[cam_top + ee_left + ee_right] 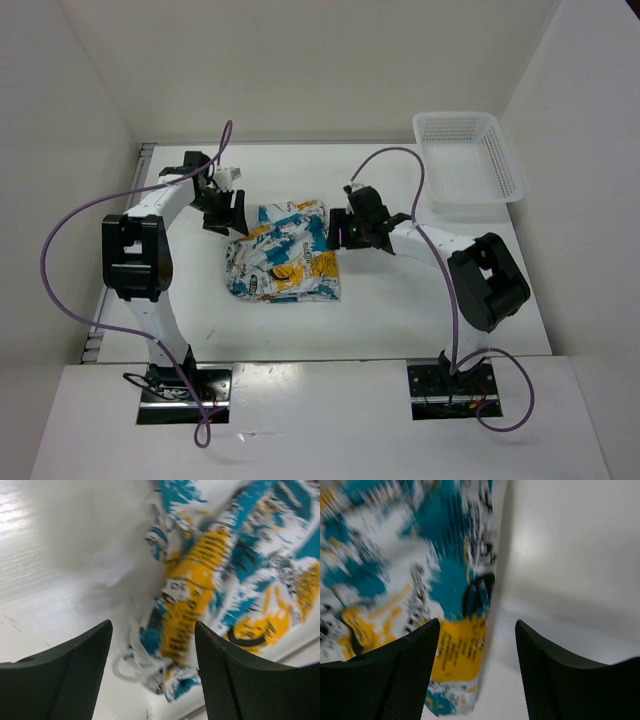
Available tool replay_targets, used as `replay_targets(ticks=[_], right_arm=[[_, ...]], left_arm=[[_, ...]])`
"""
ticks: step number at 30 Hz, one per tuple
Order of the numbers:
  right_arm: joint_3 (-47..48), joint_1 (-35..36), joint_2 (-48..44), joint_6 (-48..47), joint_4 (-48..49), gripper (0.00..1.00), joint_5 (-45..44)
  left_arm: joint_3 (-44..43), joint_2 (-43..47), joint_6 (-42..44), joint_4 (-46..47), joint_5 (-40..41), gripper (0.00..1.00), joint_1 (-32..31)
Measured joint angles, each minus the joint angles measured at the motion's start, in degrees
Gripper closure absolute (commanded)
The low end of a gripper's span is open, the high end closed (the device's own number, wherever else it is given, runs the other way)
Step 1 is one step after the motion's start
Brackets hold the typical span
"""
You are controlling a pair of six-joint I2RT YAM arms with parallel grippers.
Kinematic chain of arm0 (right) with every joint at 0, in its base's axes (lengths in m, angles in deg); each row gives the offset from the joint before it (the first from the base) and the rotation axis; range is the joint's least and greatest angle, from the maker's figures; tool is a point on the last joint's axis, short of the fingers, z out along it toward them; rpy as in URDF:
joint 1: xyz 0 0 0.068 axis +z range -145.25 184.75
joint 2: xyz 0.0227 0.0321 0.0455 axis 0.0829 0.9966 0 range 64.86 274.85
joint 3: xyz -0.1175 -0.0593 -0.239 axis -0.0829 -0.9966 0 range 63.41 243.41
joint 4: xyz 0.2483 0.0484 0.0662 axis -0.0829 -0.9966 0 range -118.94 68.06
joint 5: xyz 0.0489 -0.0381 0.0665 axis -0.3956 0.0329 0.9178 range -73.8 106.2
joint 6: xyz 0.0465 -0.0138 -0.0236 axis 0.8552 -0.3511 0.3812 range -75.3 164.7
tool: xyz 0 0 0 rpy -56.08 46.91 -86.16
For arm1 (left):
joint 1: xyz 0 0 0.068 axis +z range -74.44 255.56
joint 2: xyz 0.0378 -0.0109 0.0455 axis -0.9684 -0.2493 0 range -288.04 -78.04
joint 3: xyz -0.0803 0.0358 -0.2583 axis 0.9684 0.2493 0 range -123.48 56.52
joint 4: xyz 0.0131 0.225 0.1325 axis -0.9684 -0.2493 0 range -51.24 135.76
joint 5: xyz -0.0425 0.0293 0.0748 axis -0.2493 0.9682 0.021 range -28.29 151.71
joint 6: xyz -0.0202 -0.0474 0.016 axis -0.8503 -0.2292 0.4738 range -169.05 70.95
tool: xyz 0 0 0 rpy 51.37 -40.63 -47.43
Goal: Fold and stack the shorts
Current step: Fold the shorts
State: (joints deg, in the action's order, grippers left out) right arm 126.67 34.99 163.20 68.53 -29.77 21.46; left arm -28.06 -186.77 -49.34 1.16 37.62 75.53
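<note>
The shorts (285, 252) lie bunched on the white table between the two arms, white fabric with teal, orange-yellow and black print. My left gripper (226, 216) hovers at their left edge, open and empty. In the left wrist view the shorts (200, 600) lie below the open jaws, with a white drawstring loop (131, 665) between the fingers. My right gripper (340, 232) hovers at their right edge, open and empty. In the right wrist view the shorts' edge (457, 650) lies under the gap between the fingers.
A white plastic mesh basket (466, 160) stands at the back right of the table. White walls close in the table on the left, back and right. Purple cables loop from both arms.
</note>
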Motion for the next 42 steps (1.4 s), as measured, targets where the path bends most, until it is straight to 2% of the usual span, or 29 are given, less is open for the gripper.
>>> replay_targets(ticks=[1,2,6,18,20,21,22,23,24,25,26,28,33,38,42], right_arm=[[-2.29,0.92,-0.50,-0.20,-0.20,0.34,0.02],[-4.57,1.79,-0.85,-0.42,-0.63,0.34,0.04],[-10.14,4.31,-2.29,-0.79,-3.02,0.34,-0.72],[-12.61,6.75,-5.64,0.76,-3.82,0.34,-10.14],[-13.03,6.75,-6.95,0.76,-4.26,0.34,-11.58],[-13.03,6.75,-7.93,0.72,-4.72,0.29,-12.50],[-13.03,6.75,-9.09,0.61,-5.07,0.23,-13.42],[-12.98,6.75,-10.36,0.44,-5.35,0.23,-14.43],[-12.79,6.75,-11.63,0.15,-5.81,0.17,-15.41],[-12.41,6.75,-12.79,-0.17,-6.32,0.09,-16.41],[-11.98,6.75,-13.53,-0.39,-6.80,0.02,-17.33],[-10.62,6.75,-14.71,-1.57,-8.15,0.00,-19.34],[-8.09,6.27,-16.15,-3.63,-11.63,0.00,-22.23],[-7.61,3.28,-17.00,-4.87,-14.99,0.00,-22.40],[-7.13,1.16,-18.21,-4.46,-18.60,0.00,-24.30]], left_arm=[[0.20,-0.87,-0.02,0.74,0.59,0.31,0.00],[0.39,-1.70,0.02,1.60,1.22,0.40,0.00],[0.59,-3.82,-0.04,4.28,2.95,0.60,-0.11],[0.66,-5.79,0.02,10.45,5.66,0.57,-0.17],[1.01,-5.79,0.02,11.65,6.27,0.53,-0.20],[1.14,-5.79,0.04,11.91,6.36,0.49,-0.20],[1.25,-5.79,-0.02,12.07,6.43,0.39,-0.20],[1.22,-5.79,0.04,12.11,6.40,0.35,-0.20],[1.16,-5.79,0.09,12.11,6.27,0.31,-0.20],[0.83,-5.79,-0.04,11.87,6.08,0.16,-0.20],[0.44,-5.79,0.11,11.74,5.90,0.10,-0.26],[-0.66,-5.27,0.04,11.61,4.94,0.00,0.02],[-3.06,0.90,0.04,11.23,1.22,0.00,3.43],[-6.75,7.41,0.04,13.07,-0.15,0.00,13.97],[-0.87,12.13,-0.02,16.31,2.01,0.00,20.96]])
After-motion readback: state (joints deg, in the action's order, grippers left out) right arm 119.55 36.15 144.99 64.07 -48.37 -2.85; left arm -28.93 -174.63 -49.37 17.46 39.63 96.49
